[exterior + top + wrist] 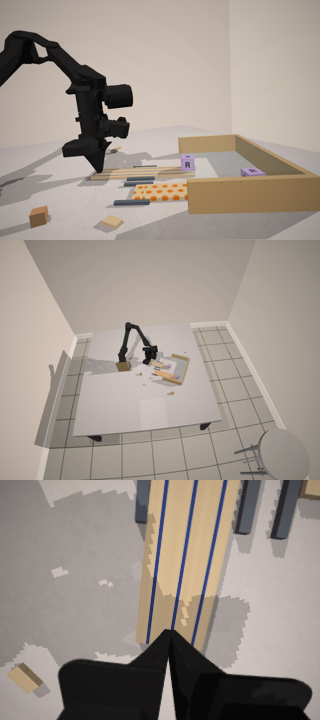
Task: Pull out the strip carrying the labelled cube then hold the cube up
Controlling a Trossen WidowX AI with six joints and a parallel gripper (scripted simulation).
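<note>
Two strips, two cubes — tool clenched on nothing, tip down on the striped strip.

From the top, the tool sits at the near end of the striped strip, beside a wooden tray on the worktop. The exterior view shows the tip pressed on that strip; an R cube rides its far end at the tray mouth, a second R cube lies inside, and a dotted strip lies nearer. At the wrist, the fingers meet on the blue-lined strip — grey bars alongside.
</note>
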